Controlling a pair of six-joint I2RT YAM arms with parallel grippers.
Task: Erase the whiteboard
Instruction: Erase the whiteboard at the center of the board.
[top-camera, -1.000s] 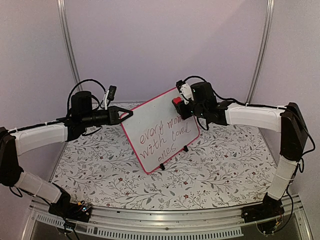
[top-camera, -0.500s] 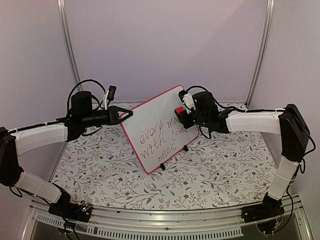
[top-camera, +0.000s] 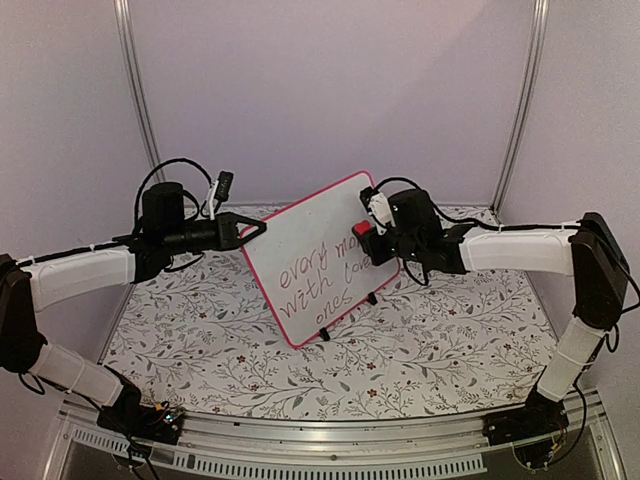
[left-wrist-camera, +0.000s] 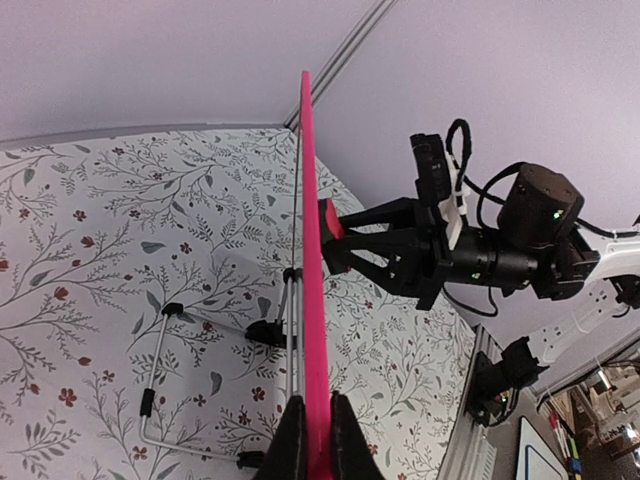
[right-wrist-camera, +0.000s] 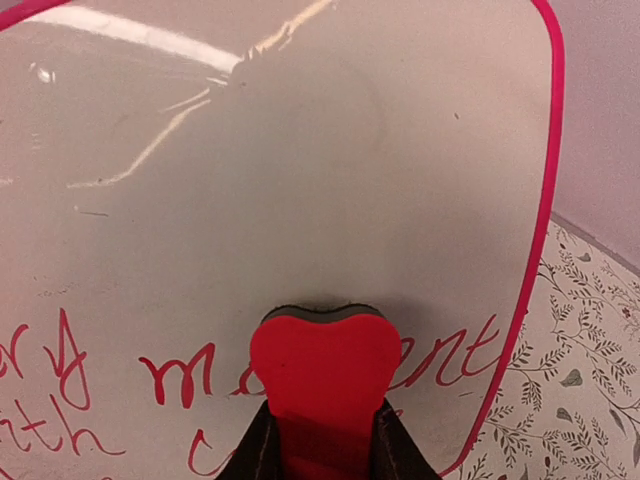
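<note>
Mid-tabletop (top-camera: 450, 330): whiteboard (top-camera: 305, 240) standing tilted on its feet. Left claw (top-camera: 252, 229) clamped tight onto its left edge. Right claw (right-wrist-camera: 322, 445) pinching red eraser (right-wrist-camera: 325, 365), pressed against the red writing.

The top view looks down from high up, well back from the board (top-camera: 310, 225), onto its written face. The left wrist view sights along the board's edge from right against it — the right wrist view faces the written side close up; all share the board.
</note>
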